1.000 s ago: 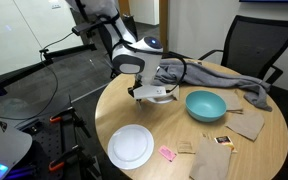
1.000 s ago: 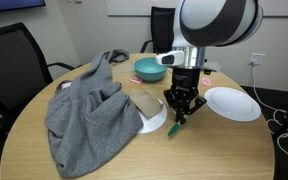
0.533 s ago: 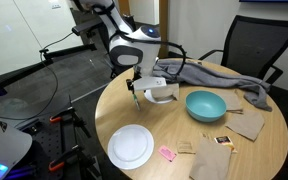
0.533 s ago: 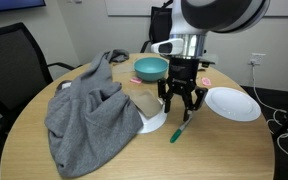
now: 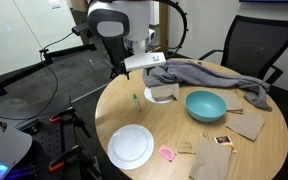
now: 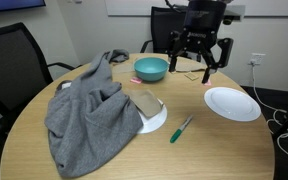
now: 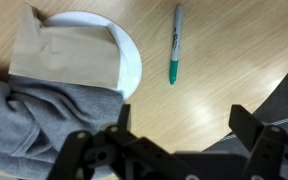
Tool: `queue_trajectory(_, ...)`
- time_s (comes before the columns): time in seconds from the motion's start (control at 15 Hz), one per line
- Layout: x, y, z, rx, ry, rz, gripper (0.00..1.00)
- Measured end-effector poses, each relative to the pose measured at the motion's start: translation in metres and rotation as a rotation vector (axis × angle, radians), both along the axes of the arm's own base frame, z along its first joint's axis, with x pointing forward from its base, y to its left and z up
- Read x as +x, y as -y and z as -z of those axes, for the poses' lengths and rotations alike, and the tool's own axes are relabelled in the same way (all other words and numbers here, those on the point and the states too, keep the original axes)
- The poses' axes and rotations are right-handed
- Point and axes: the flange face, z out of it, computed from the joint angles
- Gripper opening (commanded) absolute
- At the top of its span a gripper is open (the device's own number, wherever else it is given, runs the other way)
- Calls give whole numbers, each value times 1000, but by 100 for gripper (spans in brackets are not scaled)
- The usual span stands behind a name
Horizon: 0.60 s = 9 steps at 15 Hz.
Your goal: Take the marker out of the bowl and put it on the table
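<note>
Now your tool (image 6: 200, 62) hangs in the air near the marker, well above the table, with its jaws spread wide and gripping nothing. The green marker (image 6: 181, 129) lies flat on the table (image 6: 114, 160), outside the bowl and well apart from it. A grey cloth (image 6: 84, 110) is heaped near the bowl. A white plate (image 6: 232, 103) sits apart from the bowl.

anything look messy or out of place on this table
A grey cloth lies crumpled across the table, its edge over a small plate that holds brown paper. The marker lies flat on the wood; nothing looks spilled.
</note>
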Motion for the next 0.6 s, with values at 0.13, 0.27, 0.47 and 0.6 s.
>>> queue_trajectory(0.13,-9,6,-25,-7,23,17,100)
queue_trajectory(0.27,-19,14,-48,-15,51,35,100)
queue_trajectory(0.47,-35,24,-80,-27,88,53,100)
queue_trajectory(0.6,-45,28,-94,-28,102,61,100)
